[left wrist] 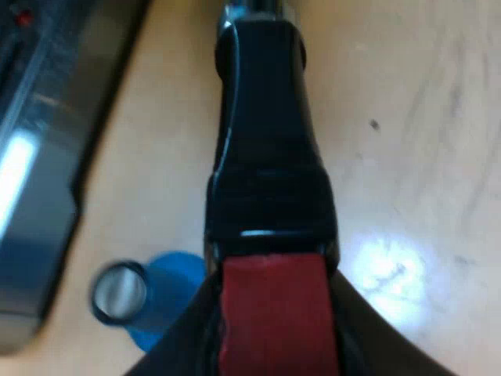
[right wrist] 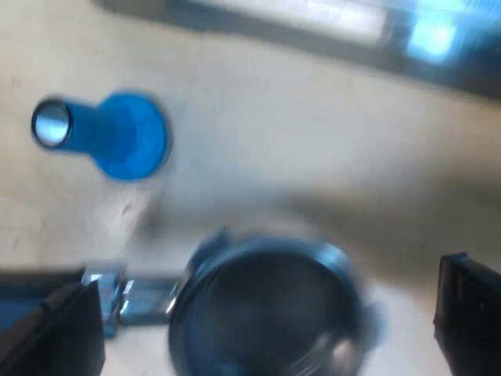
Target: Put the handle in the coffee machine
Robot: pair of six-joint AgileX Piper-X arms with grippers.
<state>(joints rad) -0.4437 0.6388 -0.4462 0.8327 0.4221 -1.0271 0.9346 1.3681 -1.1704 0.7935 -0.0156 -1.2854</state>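
Observation:
The metal holder's dark handle [left wrist: 266,157] runs straight away from my left gripper [left wrist: 272,345], which is shut on its red end [left wrist: 272,313]. The holder hangs a little above the pale wooden table. Its round metal basket [right wrist: 270,309] sits between the wide-apart black fingers [right wrist: 470,309] of my right gripper [right wrist: 262,325], which is open and touches nothing. The basket's metal neck [right wrist: 125,298] points toward one of those fingers. A blue tamper [left wrist: 145,301] [right wrist: 109,133] stands upright on the table close by.
The espresso machine's dark, shiny body [left wrist: 39,180] [right wrist: 329,23] stands along the table's edge near the tamper. Bare pale tabletop [left wrist: 407,157] lies on the handle's other side.

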